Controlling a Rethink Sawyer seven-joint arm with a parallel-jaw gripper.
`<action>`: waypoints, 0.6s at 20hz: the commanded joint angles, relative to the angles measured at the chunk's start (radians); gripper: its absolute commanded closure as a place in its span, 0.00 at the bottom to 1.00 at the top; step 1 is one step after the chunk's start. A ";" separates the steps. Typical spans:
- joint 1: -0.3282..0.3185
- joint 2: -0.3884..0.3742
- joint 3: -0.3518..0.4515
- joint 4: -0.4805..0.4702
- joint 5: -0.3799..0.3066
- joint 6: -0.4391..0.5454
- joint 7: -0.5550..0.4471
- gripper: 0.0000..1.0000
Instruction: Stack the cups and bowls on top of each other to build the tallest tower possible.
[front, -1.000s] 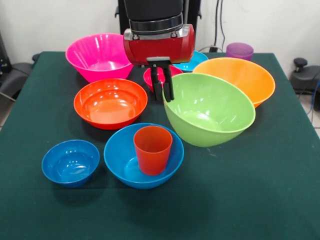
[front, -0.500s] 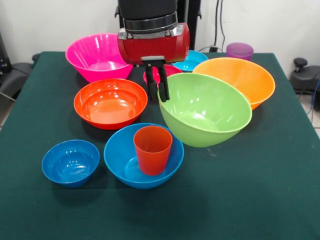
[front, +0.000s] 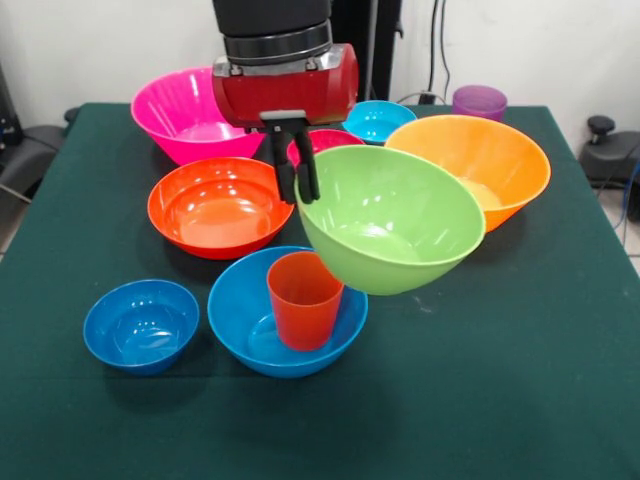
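The lime green bowl (front: 395, 222) hangs tilted above the table (front: 520, 380), its rim pinched at the 9 o'clock edge by the gripper (front: 297, 185), whose two fingers are closed on that rim. Its lower edge overlaps the orange-red cup (front: 303, 298) in this view; contact cannot be confirmed. The cup stands upright inside the sky-blue bowl (front: 240, 320), at 6 o'clock of the gripper. The dark blue bowl (front: 140, 324) sits at 9 o'clock of the sky-blue bowl. The red-orange bowl (front: 220, 205) lies at 9 o'clock of the gripper, the pink bowl (front: 185, 112) at 11 o'clock. The orange bowl (front: 490, 160) leans at 3 o'clock of the green bowl.
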 joint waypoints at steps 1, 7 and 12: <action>-0.020 0.019 0.069 0.031 -0.079 0.131 -0.186 1.00; -0.048 0.021 0.091 0.040 -0.088 0.139 -0.197 1.00; -0.069 0.034 0.112 0.046 -0.102 0.128 -0.199 1.00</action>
